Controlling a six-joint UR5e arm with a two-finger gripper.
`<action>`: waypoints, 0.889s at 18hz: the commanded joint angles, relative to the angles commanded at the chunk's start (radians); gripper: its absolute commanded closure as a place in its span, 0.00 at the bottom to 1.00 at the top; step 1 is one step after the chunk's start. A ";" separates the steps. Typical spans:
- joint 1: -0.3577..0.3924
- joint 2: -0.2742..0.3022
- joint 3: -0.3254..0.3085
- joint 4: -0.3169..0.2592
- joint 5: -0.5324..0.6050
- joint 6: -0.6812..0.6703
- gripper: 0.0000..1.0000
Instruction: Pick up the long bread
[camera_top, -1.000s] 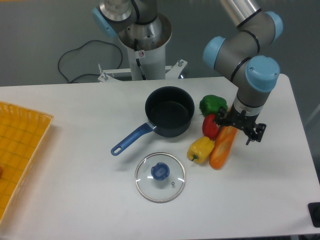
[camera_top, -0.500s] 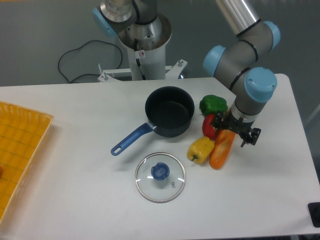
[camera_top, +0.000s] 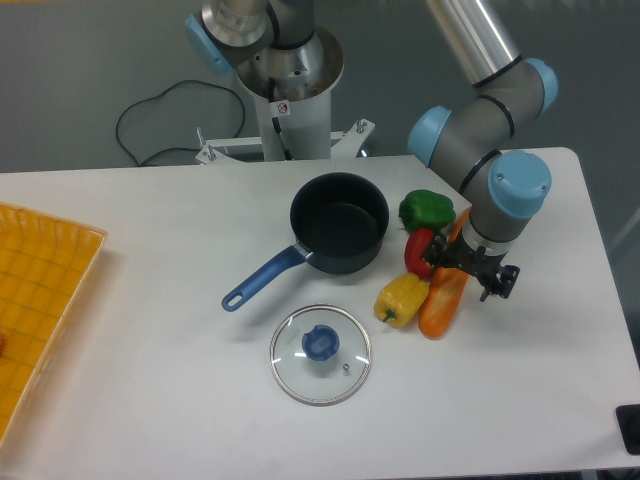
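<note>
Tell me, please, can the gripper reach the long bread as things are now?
Probably yes. The gripper is right over the long bread, with nothing covering it. The yellow pepper and red pepper crowd its left side.

1. Gripper (camera_top: 468, 270) low over the long bread (camera_top: 441, 305), fingers straddling its upper part.
2. Yellow pepper (camera_top: 401, 298) touching the bread's left side; red pepper (camera_top: 418, 250) and green pepper (camera_top: 426, 210) behind.
3. Pot (camera_top: 339, 223) and glass lid (camera_top: 320, 354) further left.
</note>
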 joint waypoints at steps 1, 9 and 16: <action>0.000 -0.002 0.000 0.002 0.000 0.002 0.00; 0.000 -0.015 -0.002 0.003 0.000 -0.002 0.03; 0.002 -0.017 -0.002 0.005 0.000 0.002 0.24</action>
